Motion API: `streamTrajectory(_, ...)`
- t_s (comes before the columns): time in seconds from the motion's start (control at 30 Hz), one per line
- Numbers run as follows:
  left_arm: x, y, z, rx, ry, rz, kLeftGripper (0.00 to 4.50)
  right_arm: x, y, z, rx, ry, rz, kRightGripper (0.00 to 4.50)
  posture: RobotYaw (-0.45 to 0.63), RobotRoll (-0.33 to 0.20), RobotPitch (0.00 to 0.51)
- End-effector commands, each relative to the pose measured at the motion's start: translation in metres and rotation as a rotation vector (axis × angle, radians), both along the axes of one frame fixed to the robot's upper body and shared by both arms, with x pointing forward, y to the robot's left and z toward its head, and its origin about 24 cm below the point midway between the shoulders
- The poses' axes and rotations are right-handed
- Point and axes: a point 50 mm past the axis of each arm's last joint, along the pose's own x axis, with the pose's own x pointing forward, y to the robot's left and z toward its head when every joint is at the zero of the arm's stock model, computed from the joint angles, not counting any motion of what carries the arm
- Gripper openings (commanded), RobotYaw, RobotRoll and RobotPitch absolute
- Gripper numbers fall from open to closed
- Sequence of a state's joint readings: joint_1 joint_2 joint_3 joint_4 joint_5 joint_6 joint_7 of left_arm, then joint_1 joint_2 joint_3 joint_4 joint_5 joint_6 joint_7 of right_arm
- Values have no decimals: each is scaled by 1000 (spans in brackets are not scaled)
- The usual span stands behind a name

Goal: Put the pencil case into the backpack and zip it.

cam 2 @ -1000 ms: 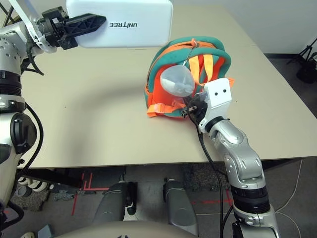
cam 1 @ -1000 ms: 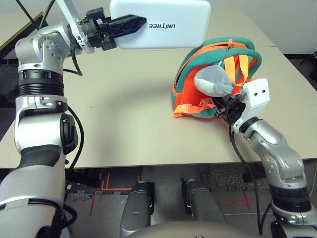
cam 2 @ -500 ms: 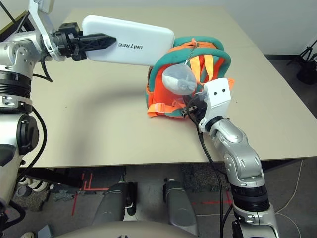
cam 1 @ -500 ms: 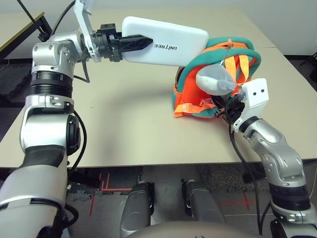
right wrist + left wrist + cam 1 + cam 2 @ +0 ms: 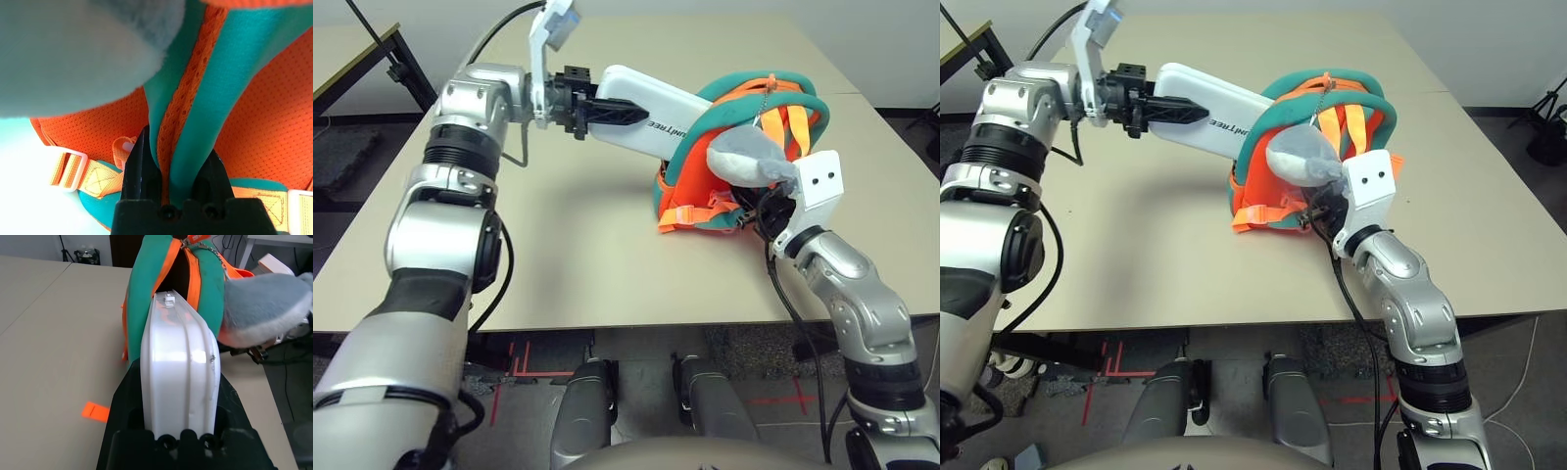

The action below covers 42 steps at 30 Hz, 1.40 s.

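Your task stands partway: the pencil case (image 5: pixel 646 113) is off the tabletop (image 5: pixel 568 245) and its far end has reached the mouth of the backpack (image 5: pixel 724 157), passing in behind the teal rim, but most of its length remains outside. Insertion is therefore begun, not finished, and the zipping has not been started, as far as can be judged. The backpack sits toward the right side of the tabletop, nearer the front edge than the back, standing with its straps and grey plush charm (image 5: pixel 749 162) facing you. Your left pincer (image 5: pixel 607 110) is closed on the near end of the pencil case, one black finger on each broad face, holding it edge-on and sloping slightly down toward the opening; the grip looks firm in the left wrist view. Your right pincer (image 5: pixel 171 161) is closed narrowly on a teal and orange strap of the backpack at its front, steadying the bag. Remaining work: push the pencil case fully inside, release it, then find the zip pull and close it. The zip pull itself cannot be made out.
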<state>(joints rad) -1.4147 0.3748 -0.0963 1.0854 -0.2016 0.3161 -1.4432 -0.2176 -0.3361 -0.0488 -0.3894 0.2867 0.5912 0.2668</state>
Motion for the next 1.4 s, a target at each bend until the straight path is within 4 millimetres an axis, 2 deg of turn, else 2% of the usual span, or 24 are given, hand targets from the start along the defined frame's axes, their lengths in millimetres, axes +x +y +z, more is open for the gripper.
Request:
streamTrajectory(0.03,2,-22,1,6,-26,-22,1230,2,2,-15,-14,81,-8,377,-242,0,110)
streamTrajectory(0.23,4,-57,-12,6,-13,3,1230,4,3,-14,-16,72,-3,377,-251,0,102)
streamTrajectory(0.37,5,-66,-15,15,-19,43,1230,4,4,-13,-18,66,-3,377,-263,0,101)
streamTrajectory(0.43,6,-64,-12,-2,-29,57,1968,4,4,-13,-18,65,-3,377,-262,0,102)
streamTrajectory(0.53,7,-53,-2,-32,-36,53,2936,3,5,-14,-18,66,-1,377,-258,0,104)
streamTrajectory(0.67,5,-30,17,-84,-55,42,4439,3,7,-15,-17,70,7,377,-244,0,107)
streamTrajectory(0.9,-5,9,57,-190,-118,29,4500,6,10,-17,-20,77,29,377,-223,0,112)
streamTrajectory(1.07,-11,27,58,-197,-122,53,4500,7,10,-18,-22,79,36,377,-217,0,112)
streamTrajectory(1.17,-12,32,46,-167,-84,69,3574,8,10,-19,-23,81,40,377,-210,0,112)
streamTrajectory(1.37,-14,33,19,-107,-57,124,1130,8,10,-19,-26,81,43,377,-209,0,109)
streamTrajectory(1.4,-14,31,16,-105,-49,123,1103,8,10,-19,-27,81,43,377,-209,0,109)
